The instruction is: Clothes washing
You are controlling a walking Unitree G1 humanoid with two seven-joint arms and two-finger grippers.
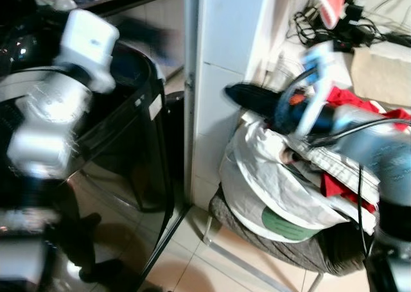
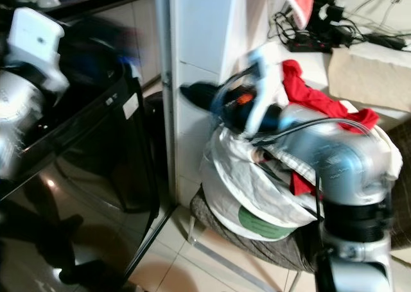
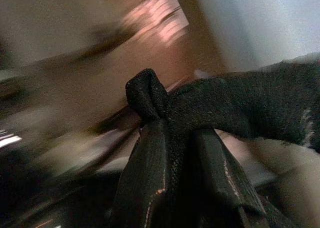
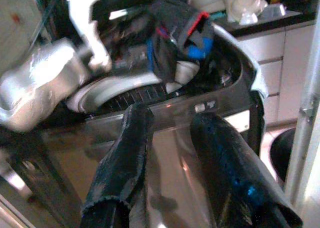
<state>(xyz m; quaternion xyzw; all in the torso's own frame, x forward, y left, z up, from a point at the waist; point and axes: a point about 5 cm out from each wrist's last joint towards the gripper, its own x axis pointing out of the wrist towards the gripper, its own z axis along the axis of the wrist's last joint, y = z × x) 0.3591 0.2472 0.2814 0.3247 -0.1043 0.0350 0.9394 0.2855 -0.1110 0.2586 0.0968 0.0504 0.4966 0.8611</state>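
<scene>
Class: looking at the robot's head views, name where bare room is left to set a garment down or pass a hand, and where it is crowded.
Free: the tiled floor between the black washer and the stool, below the white pillar. Crowded: the laundry heap on the stool, where the right gripper reaches, and the washer opening, where the left gripper holds a dark garment.

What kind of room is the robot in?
Probably a home laundry corner. A dark top-loading washing machine stands on a tiled floor, beside a chair heaped with a white bag of clothes and red garments. The left gripper is shut on a dark garment.
</scene>
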